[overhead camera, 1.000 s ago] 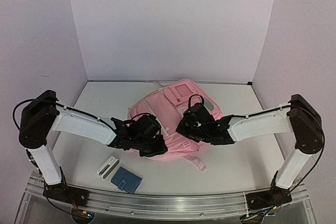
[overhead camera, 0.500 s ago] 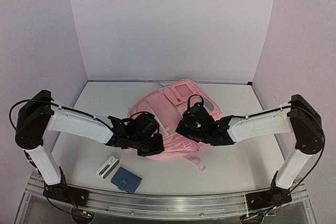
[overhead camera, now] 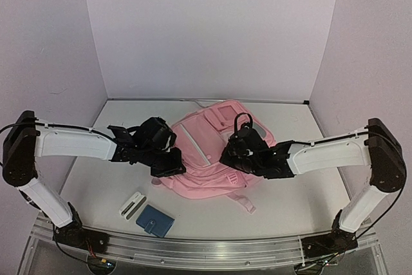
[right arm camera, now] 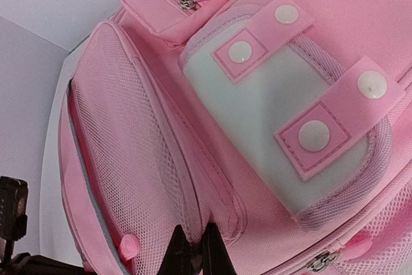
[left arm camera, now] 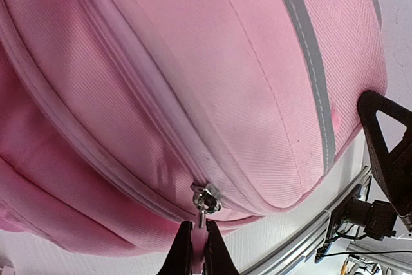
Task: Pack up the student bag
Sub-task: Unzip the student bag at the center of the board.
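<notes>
In the top view both hands overlap the bag point(overhead camera: 209, 159), so their fingertips are hidden there. The bag lies mid-table point(overhead camera: 290, 198), with open surface to its left and right. A blue wallet point(overhead camera: 155, 221) and a flat white item point(overhead camera: 132, 205) sit near the front edge. Left hand point(left arm camera: 199, 249): pressed together, pinching the zipper pull point(left arm camera: 205, 199). Right hand point(right arm camera: 193, 252): pressed together on a fold of the bag's fabric.
</notes>
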